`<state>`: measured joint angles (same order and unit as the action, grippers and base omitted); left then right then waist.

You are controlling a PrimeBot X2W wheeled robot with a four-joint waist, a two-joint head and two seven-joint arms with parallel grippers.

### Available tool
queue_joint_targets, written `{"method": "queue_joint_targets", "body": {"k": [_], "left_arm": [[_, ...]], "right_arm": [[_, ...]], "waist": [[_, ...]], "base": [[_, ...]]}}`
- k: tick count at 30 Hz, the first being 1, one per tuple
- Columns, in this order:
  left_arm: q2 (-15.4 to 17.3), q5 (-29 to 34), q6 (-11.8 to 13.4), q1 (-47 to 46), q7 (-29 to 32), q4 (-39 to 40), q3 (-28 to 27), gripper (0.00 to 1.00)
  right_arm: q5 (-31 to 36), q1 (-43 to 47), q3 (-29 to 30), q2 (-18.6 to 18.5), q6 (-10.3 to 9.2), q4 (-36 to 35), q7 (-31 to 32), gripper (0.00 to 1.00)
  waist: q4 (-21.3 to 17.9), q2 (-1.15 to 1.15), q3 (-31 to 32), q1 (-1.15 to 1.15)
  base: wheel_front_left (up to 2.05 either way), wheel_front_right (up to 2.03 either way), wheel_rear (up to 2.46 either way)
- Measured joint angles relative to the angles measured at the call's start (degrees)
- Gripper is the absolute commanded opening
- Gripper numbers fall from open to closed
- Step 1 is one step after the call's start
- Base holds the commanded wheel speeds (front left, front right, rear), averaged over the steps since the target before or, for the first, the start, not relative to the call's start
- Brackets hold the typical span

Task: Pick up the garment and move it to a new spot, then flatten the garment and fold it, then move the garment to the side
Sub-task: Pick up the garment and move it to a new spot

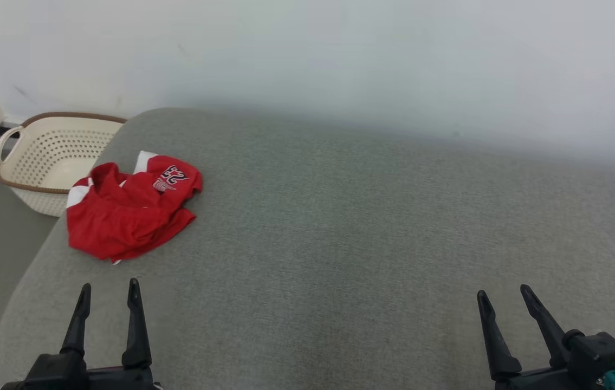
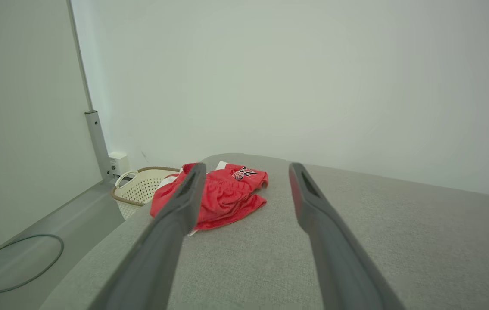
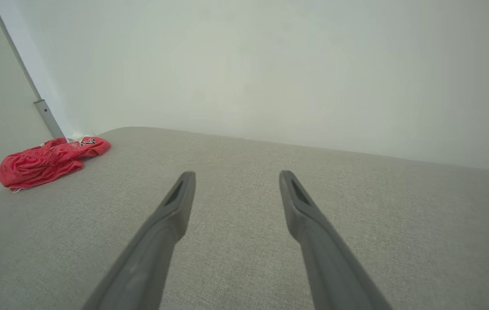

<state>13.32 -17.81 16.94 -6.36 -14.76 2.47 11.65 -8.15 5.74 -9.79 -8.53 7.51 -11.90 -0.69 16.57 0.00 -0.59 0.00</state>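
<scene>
A: Where is the garment seen?

B: The red garment (image 1: 131, 208) is seen crumpled in a heap on the grey padded surface (image 1: 367, 227), near the far left corner. White panels and a dark printed number are shown on its upper folds.

A: What is found beside it?

B: A cream perforated basket (image 1: 47, 157) with a brown rim is placed just past the left edge of the surface, lower than it. In the head view the basket's wall is partly covered by the garment's left side, but whether the two are touching cannot be told.

A: How are the grippers held?

B: The left gripper (image 1: 110, 285) is held low at the near left. Its two dark fingers are spread apart and are pointed toward the garment, which is near but apart from the fingertips. The right gripper (image 1: 504, 292) is held at the near right, well apart from the garment. Its jaws are spread wide also, and bare grey fabric is seen between them in the right wrist view.
</scene>
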Motion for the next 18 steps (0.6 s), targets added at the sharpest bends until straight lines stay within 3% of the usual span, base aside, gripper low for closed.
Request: {"method": "queue_joint_targets", "body": {"k": [9,18], "left_arm": [[1.68,0.65,-0.48,0.25,-0.01,-1.1,-0.7,1.0],[2.35,0.66,-0.24,0.24,-0.01,-1.7,-1.01,1.0]], "right_arm": [[-0.4,-0.14,-1.12,0.66,0.0,0.79,-0.01,1.0],[-0.64,-0.16,-1.21,0.8,0.0,1.33,-0.33,1.0]], "waist": [[7.13,0.0,0.3,0.0],[8.28,0.0,0.36,0.0]], "base": [[0.0,0.0,0.0],[0.0,0.0,0.0]]}}
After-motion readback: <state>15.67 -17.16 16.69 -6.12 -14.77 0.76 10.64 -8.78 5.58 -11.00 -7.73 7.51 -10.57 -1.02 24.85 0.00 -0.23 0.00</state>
